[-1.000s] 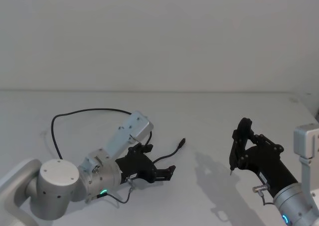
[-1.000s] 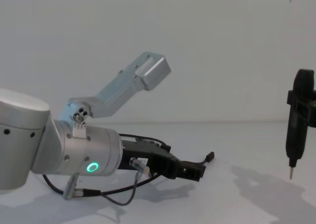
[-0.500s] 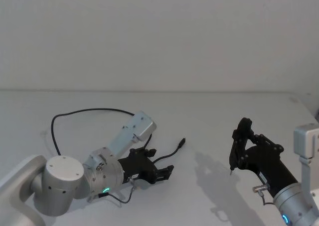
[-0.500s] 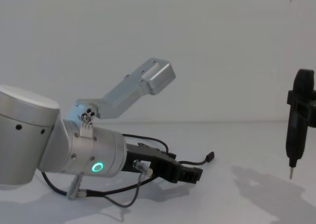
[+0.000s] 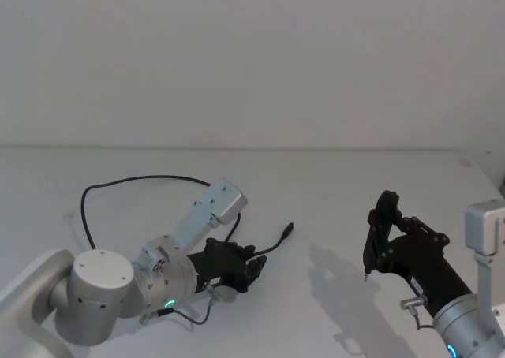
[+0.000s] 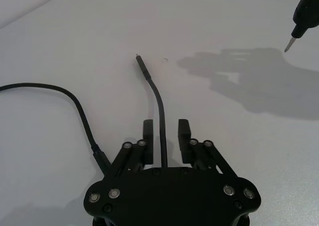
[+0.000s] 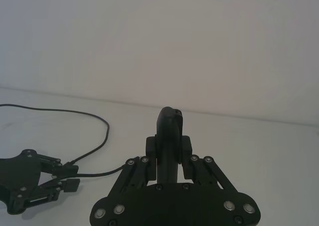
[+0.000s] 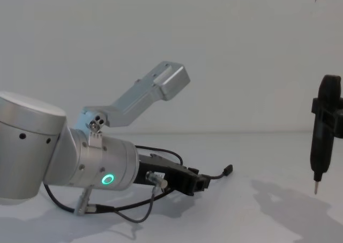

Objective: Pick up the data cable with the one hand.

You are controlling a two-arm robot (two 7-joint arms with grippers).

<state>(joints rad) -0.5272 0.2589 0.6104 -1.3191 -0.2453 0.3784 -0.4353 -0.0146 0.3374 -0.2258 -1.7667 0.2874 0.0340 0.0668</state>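
Note:
The data cable [image 5: 142, 177] is a thin black cord looping across the white table, and one plug [image 5: 289, 227] lies right of my left arm. My left gripper [image 5: 254, 265] is low over the table and open. Its two short jaws straddle the cable [image 6: 158, 99] near that end without closing on it [image 6: 165, 129]. From the chest, the left gripper [image 8: 202, 183] points at the plug [image 8: 229, 169]. My right gripper [image 5: 382, 236] hovers at the right, shut on a black pen-like tool [image 8: 320, 130] with a pale tip.
A short grey wire with a silver connector [image 8: 84, 205] hangs from my left wrist beside the green ring light [image 8: 109, 179]. A silver camera bracket [image 5: 213, 206] sticks up above the left gripper. Bare white table [image 5: 331, 192] lies between the two arms.
My left gripper has moved slightly forward and rolled about its wrist, so its jaws now stand on either side of the cable. The right arm and its tool have not moved.

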